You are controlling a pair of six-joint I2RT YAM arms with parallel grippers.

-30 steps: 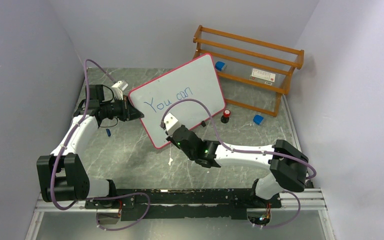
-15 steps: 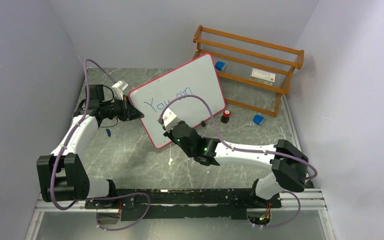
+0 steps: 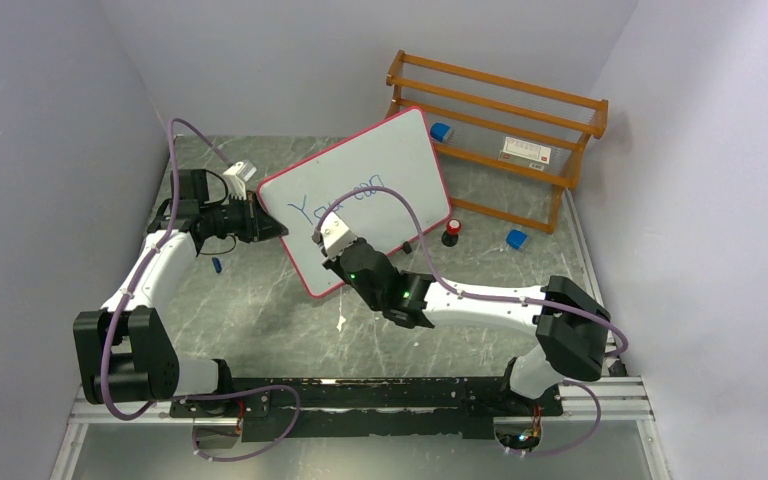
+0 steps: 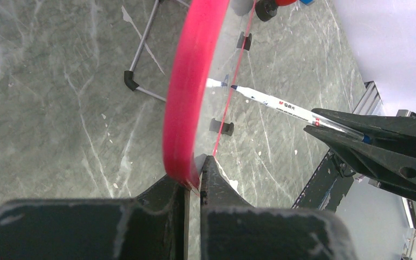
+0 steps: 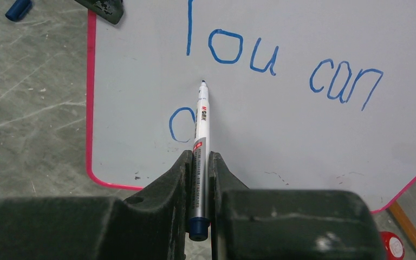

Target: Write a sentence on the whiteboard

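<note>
The whiteboard (image 3: 390,165) stands tilted up on the table, its pink-red frame (image 4: 190,81) pinched at the left edge by my shut left gripper (image 4: 195,169). The sentence (image 5: 281,62) reads "You can" in blue on one line. Below it is a single open blue curve (image 5: 174,123). My right gripper (image 5: 199,158) is shut on a silver marker (image 5: 201,130) with a blue end. The marker points up the board, and its tip sits just under the "o" of "You". In the top view the right gripper (image 3: 332,248) covers the lower left of the board.
A wooden rack (image 3: 505,105) stands behind the board with a blue block (image 3: 441,131) and a white card (image 3: 525,150) in it. A red-topped knob (image 3: 451,230) and another blue block (image 3: 516,239) lie to the right. A blue cap (image 3: 217,265) lies left.
My right gripper with the marker has slid up and left along the board's lower part, now covering part of "You" in the top view. The left arm and board have not moved.
</note>
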